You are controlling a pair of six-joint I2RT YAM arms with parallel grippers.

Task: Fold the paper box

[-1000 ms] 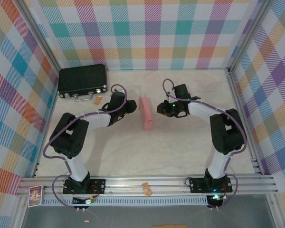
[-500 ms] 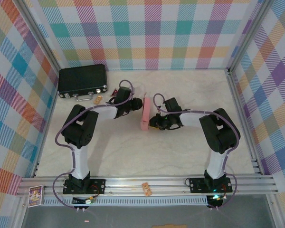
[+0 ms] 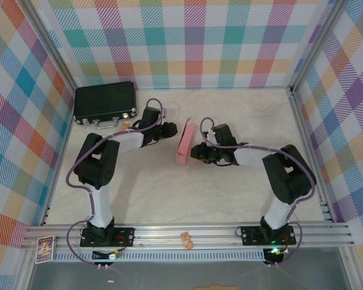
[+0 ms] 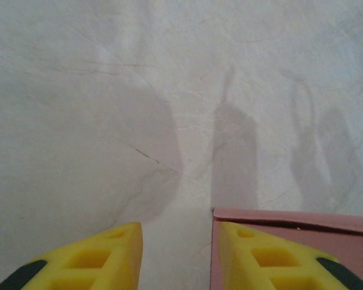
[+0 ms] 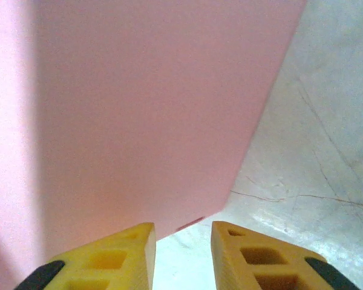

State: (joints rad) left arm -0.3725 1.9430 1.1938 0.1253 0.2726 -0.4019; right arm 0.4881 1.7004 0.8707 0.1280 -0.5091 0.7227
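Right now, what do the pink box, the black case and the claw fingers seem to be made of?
Pink box: apparently thin card; matte, even colour, thin sharp edge.
Black case: probably hard plastic, with silvery metal-looking trim.
Right claw's fingers: yellow moulded plastic or rubber, with hollow cells.

On my left wrist feed the box [image 4: 302, 241] runs off the right and bottom edges, so I get just one corner. The left gripper [image 4: 176, 244] is cut off by the bottom edge behind its yellow tips. On the right wrist feed the box spills past the top and left edges, and the right gripper [image 5: 183, 244] is cropped the same way. From overhead I cannot tell whether either touches the box. The tag [image 3: 125, 125] beside the black case [image 3: 105, 103] is too small to read.
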